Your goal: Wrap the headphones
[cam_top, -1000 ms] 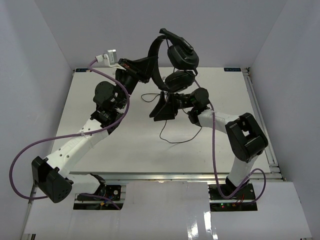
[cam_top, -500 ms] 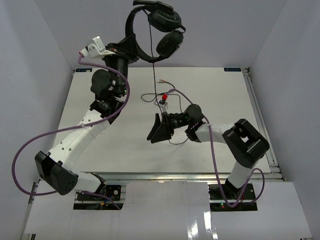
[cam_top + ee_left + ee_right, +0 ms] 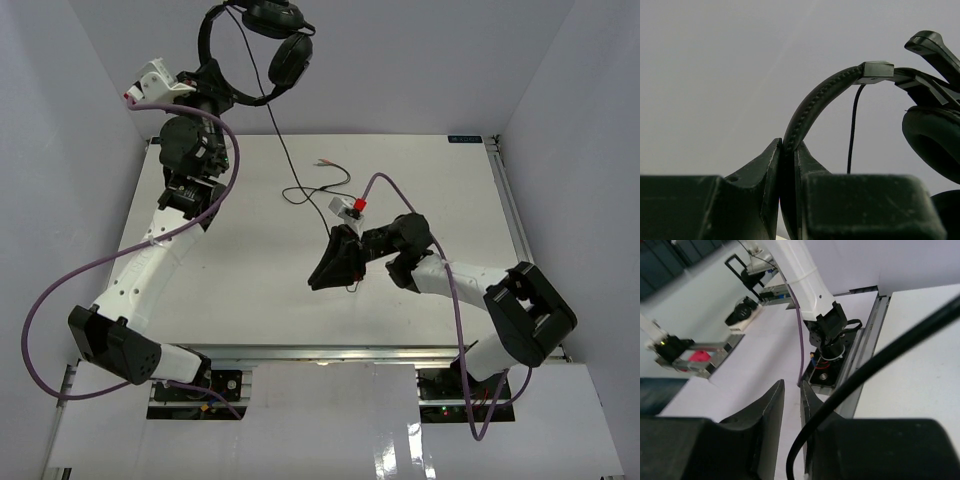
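Observation:
The black headphones point(image 3: 288, 58) hang high above the table's back left corner. My left gripper point(image 3: 207, 76) is shut on their padded headband point(image 3: 820, 95), which is pinched between the fingertips point(image 3: 789, 147), with an earcup point(image 3: 935, 142) at the right. The thin black cable point(image 3: 277, 135) drops from them to the table and ends in small plugs point(image 3: 322, 162). My right gripper point(image 3: 322, 277) sits well above the middle of the table. Its jaws point(image 3: 792, 387) are nearly together with a slim gap and nothing between the tips. The cable point(image 3: 890, 350) crosses in front of its right finger.
A loose loop of cable point(image 3: 300, 193) lies on the white table point(image 3: 230, 290) behind the right gripper. Metal rails point(image 3: 520, 230) edge the table on the right and front. Purple arm cables point(image 3: 60, 290) loop off both arms. Walls enclose three sides.
My left arm has swung up and to the left, carrying the headphones toward the back left. The right gripper has closed from wide open and moved slightly toward the near side.

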Available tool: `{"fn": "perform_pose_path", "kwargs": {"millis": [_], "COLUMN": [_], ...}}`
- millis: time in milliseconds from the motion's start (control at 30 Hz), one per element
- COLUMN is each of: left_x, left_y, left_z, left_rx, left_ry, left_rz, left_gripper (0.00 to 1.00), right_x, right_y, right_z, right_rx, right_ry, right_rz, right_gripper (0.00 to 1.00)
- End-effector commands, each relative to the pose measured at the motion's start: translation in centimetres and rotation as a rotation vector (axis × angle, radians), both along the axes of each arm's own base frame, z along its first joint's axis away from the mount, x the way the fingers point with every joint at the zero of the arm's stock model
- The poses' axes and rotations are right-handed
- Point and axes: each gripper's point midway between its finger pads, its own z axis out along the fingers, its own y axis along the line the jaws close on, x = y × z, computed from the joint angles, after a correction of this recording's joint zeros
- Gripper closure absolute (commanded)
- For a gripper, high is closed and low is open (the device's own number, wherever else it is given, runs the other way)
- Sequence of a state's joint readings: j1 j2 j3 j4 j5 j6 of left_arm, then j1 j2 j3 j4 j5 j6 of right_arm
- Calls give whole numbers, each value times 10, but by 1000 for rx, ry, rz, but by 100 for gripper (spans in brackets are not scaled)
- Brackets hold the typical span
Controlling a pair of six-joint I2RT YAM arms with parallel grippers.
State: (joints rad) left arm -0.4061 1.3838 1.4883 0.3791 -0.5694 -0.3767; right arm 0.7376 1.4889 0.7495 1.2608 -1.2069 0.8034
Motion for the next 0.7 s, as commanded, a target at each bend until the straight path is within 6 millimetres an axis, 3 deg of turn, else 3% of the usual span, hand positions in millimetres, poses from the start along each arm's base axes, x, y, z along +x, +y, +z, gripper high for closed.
{"fn": "perform_pose_path", "kwargs": {"millis": [0, 33, 100, 167, 267, 300, 400, 467, 533, 600, 667], "left_x": [-16, -13, -8, -2, 10, 11, 27, 32, 33, 33, 30], "left_y": [37, 39, 41, 44, 47, 47, 37, 30, 27, 23, 19], "left_z": [21, 14, 2, -17, -62, -64, -118, -151, -181, -216, -234], "left_rx": [14, 56, 124, 215, 319, 334, 411, 448, 478, 512, 511], "left_ry": [-31, -5, 35, 96, 182, 185, 293, 359, 414, 475, 500], "left_rz": [91, 114, 149, 195, 236, 239, 197, 158, 129, 95, 63], "left_gripper": [100, 100, 100, 100, 100, 100, 100, 100, 100, 100, 100], "right_x": [4, 10, 35, 46, 77, 70, 112, 132, 149, 153, 155], "right_y": [0, 3, 9, 2, -8, -11, -25, -37, -52, -58, -60], "right_z": [-15, -3, -8, -16, -1, -12, -5, 10, 41, 71, 88], "right_rx": [-64, -63, -100, -218, -339, -379, -593, -652, -653, -612, -585], "right_ry": [-120, -164, -338, -375, -542, -552, -903, -1059, -1161, -1224, -1280], "right_rz": [-22, -44, -154, -214, -350, -315, -497, -605, -732, -791, -810], "right_gripper": [80, 82, 84, 85, 87, 87, 88, 89, 89, 89, 89]}}
